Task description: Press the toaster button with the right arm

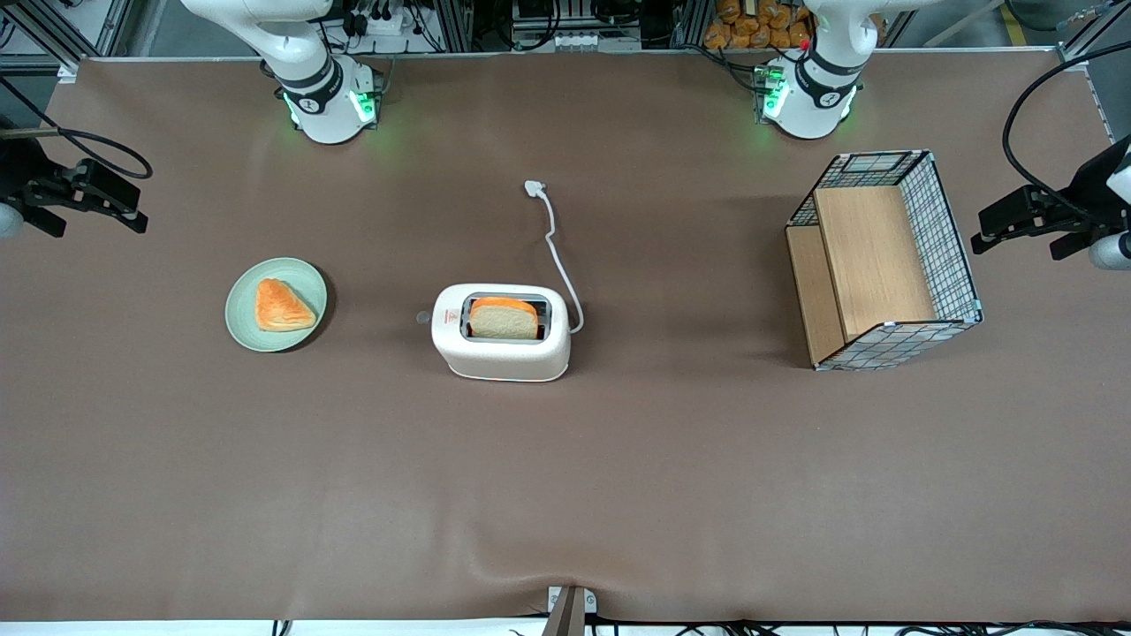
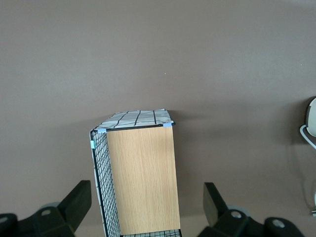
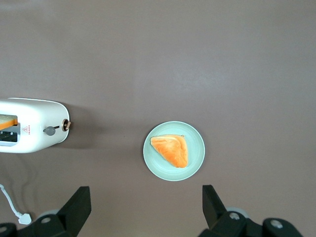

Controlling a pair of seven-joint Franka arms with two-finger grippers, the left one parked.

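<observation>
The white toaster (image 1: 508, 353) stands mid-table with a bread slice (image 1: 504, 320) in its slot. Its small grey button (image 1: 423, 316) sticks out of the narrow end face that faces the plate. In the right wrist view the toaster (image 3: 34, 140) and the button (image 3: 50, 131) show beside the red triangle mark (image 3: 28, 129). My right gripper (image 1: 132, 201) hangs open and empty at the working arm's end of the table, well away from the toaster. In the wrist view its fingers (image 3: 79, 203) stand wide apart around the gripper's middle (image 3: 146, 205), above bare cloth near the plate.
A pale green plate (image 1: 239, 309) with an orange pastry (image 1: 283, 306) lies between the gripper and the toaster; it also shows in the wrist view (image 3: 197, 148). The toaster's white cord (image 1: 558, 256) runs toward the arm bases. A wire-and-wood basket (image 1: 884, 256) stands toward the parked arm's end.
</observation>
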